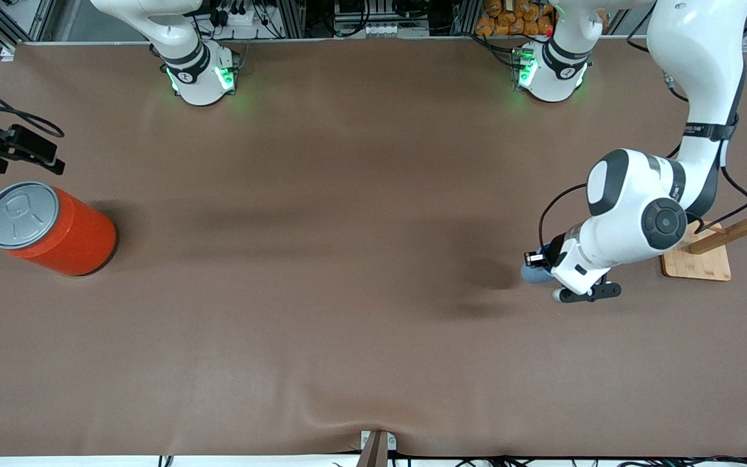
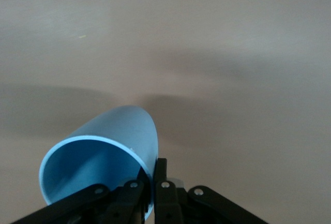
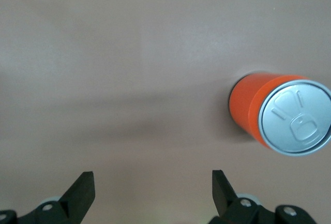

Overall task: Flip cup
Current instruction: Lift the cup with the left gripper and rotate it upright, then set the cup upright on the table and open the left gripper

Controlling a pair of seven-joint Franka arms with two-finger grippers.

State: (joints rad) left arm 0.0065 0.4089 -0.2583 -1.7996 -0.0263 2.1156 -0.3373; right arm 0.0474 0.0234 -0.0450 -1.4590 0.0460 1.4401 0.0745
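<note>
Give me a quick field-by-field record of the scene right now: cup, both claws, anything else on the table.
cup: light-blue cup, tilted on its side in the left wrist view, wall pinched at the rim
left claw: left claw shut on the cup, over the left arm's end of the table, beside the wooden stand
right claw: right claw open, holding nothing, waiting above the table beside the orange can
orange can: upright at the right arm's end of the table
flip: not finished

cup (image 1: 534, 274): mostly hidden under left arm's wrist, only a blue sliver at its 9 o'clock
wooden stand (image 1: 730, 237): partly behind left arm
right gripper (image 3: 153, 187): fingers and part of its body in frame
</note>
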